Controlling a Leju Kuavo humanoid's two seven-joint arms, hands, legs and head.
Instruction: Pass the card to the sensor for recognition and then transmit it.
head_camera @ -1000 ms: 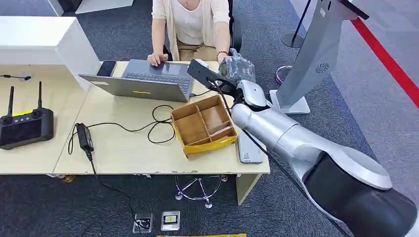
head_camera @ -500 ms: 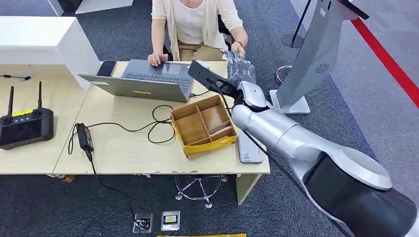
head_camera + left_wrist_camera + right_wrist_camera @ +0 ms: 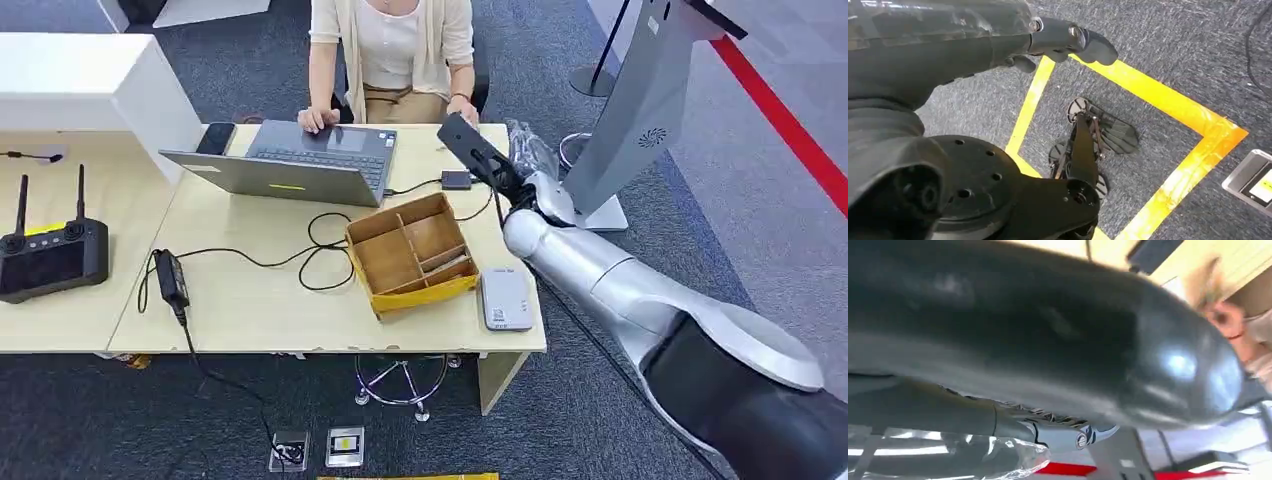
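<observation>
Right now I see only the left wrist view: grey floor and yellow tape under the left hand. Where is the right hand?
Observer: In the head view the right hand is raised just past the table's right edge, near the far corner, close to the person's hand but apart from it.
Operator: Does it hold the card?
Observer: I cannot tell. Clear plastic wraps that hand, and I cannot make out a card.
Operator: And the sensor?
Observer: A flat white device, likely the sensor, lies near the table's front edge beside the wooden box, with nothing on it.
</observation>
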